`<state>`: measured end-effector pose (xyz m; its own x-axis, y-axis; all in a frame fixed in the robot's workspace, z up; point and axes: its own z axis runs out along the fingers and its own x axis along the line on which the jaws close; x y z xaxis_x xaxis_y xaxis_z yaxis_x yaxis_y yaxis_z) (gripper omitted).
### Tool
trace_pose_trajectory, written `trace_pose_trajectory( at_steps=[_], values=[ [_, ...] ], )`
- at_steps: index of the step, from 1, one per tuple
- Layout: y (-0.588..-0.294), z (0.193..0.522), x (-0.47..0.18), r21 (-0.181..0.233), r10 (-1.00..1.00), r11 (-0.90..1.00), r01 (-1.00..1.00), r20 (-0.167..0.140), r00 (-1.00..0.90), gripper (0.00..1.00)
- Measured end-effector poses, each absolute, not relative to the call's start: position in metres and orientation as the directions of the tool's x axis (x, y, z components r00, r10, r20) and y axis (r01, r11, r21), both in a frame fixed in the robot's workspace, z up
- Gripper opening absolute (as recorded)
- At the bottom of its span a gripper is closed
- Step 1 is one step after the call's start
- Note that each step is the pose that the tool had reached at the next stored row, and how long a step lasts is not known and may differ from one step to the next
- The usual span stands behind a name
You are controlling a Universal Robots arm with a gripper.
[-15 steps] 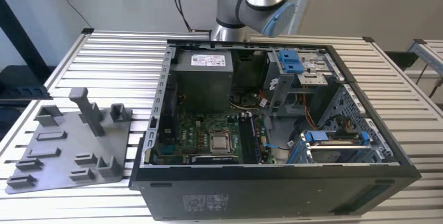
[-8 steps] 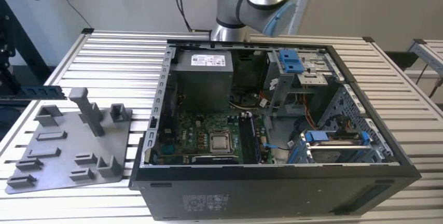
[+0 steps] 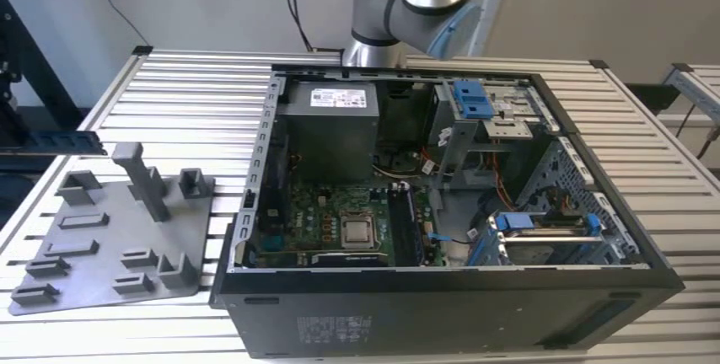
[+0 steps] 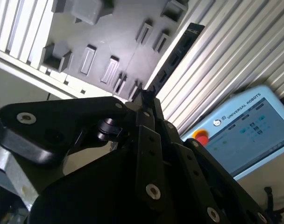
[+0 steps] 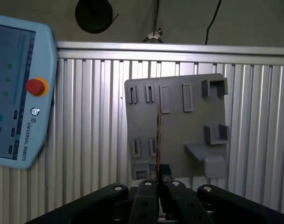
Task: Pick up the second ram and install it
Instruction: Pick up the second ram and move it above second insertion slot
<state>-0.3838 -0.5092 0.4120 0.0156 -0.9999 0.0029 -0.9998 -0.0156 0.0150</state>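
End effector (image 5: 161, 176) is clamped on the ram (image 4: 175, 53), holding it above the grey holder (image 3: 113, 242) on the worktop (image 3: 180, 77).

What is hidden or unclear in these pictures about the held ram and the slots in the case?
Second wrist view: the fingers cover the held end of the second ram.
First wrist view: the second ram stands edge-on, so its face is hidden.
Exterior view: the left edge cuts off its held end.
Exterior view: the memory slots in the case are too small to judge.
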Motion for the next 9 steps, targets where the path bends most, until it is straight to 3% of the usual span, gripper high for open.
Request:
trace_pose_trajectory(
  at_steps=[9],
  values=[
    [-0.509,0.412,-0.37,0.015,-1.0,-0.016,-1.0,0.003,0.016,0.14]
  ],
)
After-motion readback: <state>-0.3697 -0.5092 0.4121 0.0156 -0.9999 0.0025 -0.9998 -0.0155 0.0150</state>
